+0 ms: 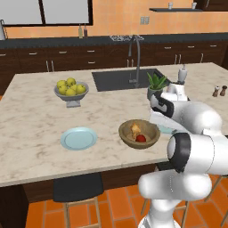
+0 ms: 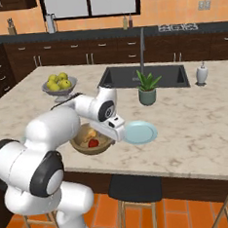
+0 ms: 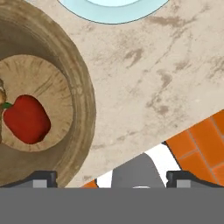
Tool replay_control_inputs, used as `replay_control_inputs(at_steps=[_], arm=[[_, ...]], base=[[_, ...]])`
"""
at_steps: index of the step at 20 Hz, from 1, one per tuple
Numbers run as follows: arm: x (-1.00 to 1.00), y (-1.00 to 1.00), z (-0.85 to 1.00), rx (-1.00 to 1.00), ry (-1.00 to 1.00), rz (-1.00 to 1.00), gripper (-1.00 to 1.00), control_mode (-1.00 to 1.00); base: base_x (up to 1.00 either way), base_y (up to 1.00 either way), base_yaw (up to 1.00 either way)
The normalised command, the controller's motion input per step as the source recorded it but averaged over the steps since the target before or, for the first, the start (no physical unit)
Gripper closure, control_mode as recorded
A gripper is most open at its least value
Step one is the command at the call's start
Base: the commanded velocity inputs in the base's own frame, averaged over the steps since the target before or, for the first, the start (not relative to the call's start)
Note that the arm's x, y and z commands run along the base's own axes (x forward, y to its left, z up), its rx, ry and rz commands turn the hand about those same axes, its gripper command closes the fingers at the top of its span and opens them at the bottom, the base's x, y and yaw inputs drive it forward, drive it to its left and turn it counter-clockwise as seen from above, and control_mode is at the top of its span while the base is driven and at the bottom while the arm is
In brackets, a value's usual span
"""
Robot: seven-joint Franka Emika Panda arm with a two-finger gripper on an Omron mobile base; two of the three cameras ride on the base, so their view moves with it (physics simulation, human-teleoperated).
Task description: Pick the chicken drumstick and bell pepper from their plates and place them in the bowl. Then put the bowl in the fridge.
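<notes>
Gripper (image 3: pixel 109 178) jaws are spread wide with nothing between them; I see it hanging over the counter (image 3: pixel 166 87) just beside the bowl (image 3: pixel 81 94). Inside the bowl lie the pepper (image 3: pixel 26 119) and, touching it, the drumstick (image 1: pixel 135 129), which the hand view cuts off at its edge. One plate (image 1: pixel 79 138) sits bare to the bowl's left; the other plate (image 2: pixel 141 132), on its right, is mostly behind my arm in the left base view. A grey bowl (image 1: pixel 71 94) of yellow-green fruit (image 1: pixel 70 86) stands farther back.
</notes>
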Motion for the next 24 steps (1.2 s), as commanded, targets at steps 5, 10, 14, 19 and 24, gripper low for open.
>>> replay_control_inputs(at_steps=[5,10,14,19,24], arm=[[0.05,-0.35,-0.12,0.03,0.00,0.00,-1.00,-1.00],[0.59,0.06,-0.16,0.07,0.02,0.00,-1.00,-1.00],[0.23,0.08,-0.33,0.08,0.08,0.00,-1.00,-1.00],[0.27,0.16,-0.27,0.06,0.03,0.00,-1.00,-1.00],[0.22,0.24,-0.14,0.03,0.00,0.00,-1.00,-1.00]], base=[[0.00,0.00,0.00],[0.00,0.00,0.00],[0.00,0.00,0.00],[0.00,0.00,0.00],[0.00,0.00,0.00]])
